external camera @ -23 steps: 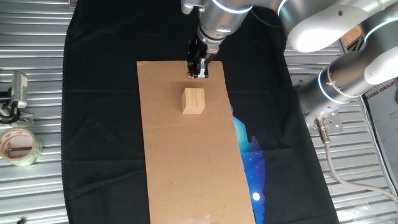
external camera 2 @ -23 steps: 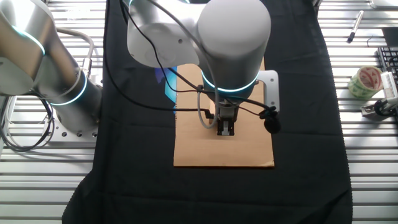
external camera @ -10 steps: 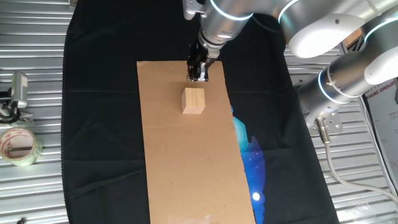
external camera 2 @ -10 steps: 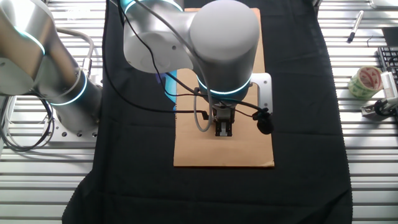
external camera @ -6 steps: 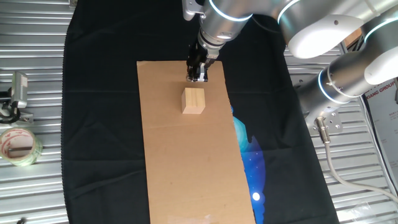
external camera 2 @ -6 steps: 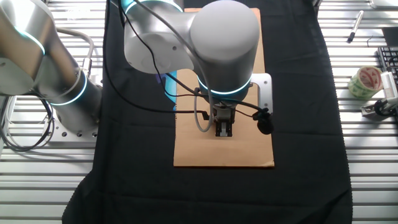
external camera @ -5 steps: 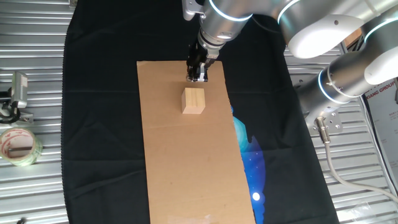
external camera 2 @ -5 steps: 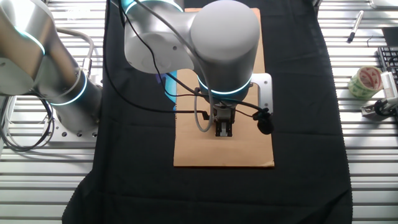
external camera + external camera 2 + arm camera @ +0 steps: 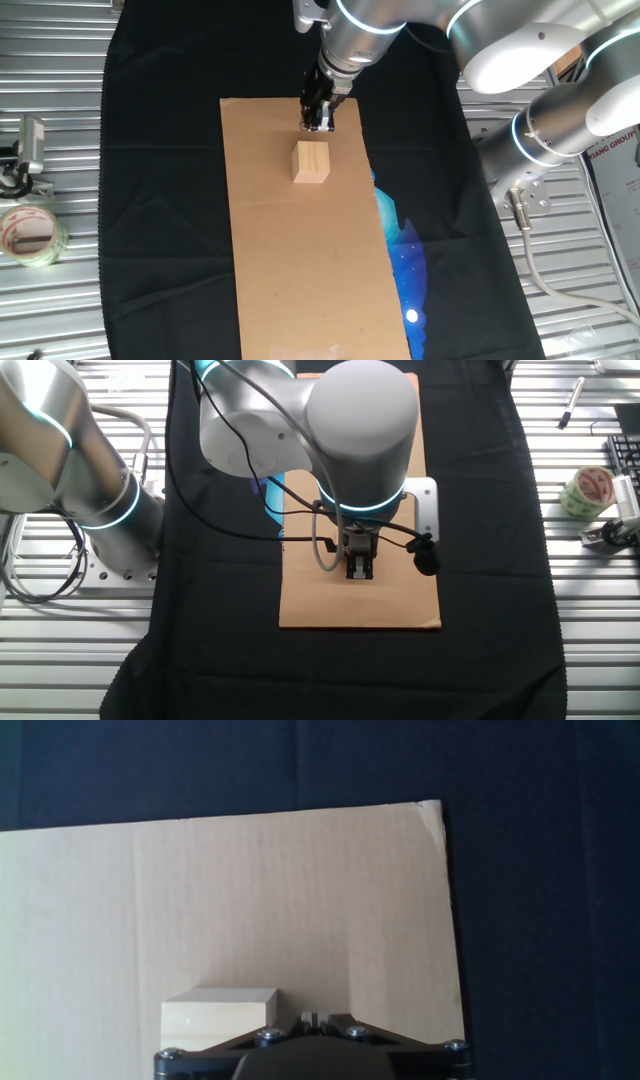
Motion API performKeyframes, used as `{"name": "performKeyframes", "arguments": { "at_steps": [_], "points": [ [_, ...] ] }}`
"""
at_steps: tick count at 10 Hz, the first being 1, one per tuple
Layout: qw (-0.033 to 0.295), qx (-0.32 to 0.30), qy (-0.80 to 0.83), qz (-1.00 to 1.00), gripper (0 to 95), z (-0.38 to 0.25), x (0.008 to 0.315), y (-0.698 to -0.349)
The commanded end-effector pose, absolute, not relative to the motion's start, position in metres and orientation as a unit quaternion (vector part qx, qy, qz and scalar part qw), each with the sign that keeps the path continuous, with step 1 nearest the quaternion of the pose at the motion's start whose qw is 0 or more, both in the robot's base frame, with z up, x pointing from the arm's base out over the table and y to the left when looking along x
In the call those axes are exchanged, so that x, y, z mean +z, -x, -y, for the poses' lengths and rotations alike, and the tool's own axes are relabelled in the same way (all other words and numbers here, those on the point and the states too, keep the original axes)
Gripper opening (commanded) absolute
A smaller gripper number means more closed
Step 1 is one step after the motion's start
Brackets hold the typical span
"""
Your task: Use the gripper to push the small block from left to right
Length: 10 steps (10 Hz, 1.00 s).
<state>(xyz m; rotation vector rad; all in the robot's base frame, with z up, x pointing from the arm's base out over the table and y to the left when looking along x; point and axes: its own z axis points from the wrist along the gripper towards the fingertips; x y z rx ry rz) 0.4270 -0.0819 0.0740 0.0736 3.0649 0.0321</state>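
There is one small block [image 9: 311,162] here. It is a pale wooden cube, and it sits on one long sheet of brown cardboard [image 9: 300,260]. In one fixed view the block is near the far end of the sheet and a bit to the right side of it. The hand view shows one block too [image 9: 219,1009], low down in the picture, flat on the cardboard [image 9: 230,900].

One gripper [image 9: 318,118] hangs just past the block, on its far side. It points down at the cardboard. There is a small gap between it and the block, so they do not touch. Its two fingers sit close together with only a thin slit between them, and they hold nothing. In the other fixed view the gripper [image 9: 361,572] pokes out under the fat silver arm [image 9: 360,430], and the block is hidden behind that arm.

The arm has glowing blue rings. I can count two rings in one fixed view.

One black cloth [image 9: 160,200] lies under the cardboard. One bright blue patch [image 9: 405,265] shows on the cloth next to the right edge of the sheet.

One roll of tape [image 9: 30,235] sits on the metal table [image 9: 50,320], far off to the left. One small metal clip thing [image 9: 25,155] sits near it.
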Motion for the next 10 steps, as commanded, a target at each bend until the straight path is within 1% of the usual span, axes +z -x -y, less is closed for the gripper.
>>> {"name": "performKeyframes", "arguments": {
  "at_steps": [1, 10],
  "points": [
    [0.039, 0.011, -0.023, -0.999, 0.0, 0.0814, 0.0731, -0.4276],
    [0.036, 0.016, -0.020, -0.999, 0.0, 0.0803, 0.0721, -0.4286]
  ]
}}
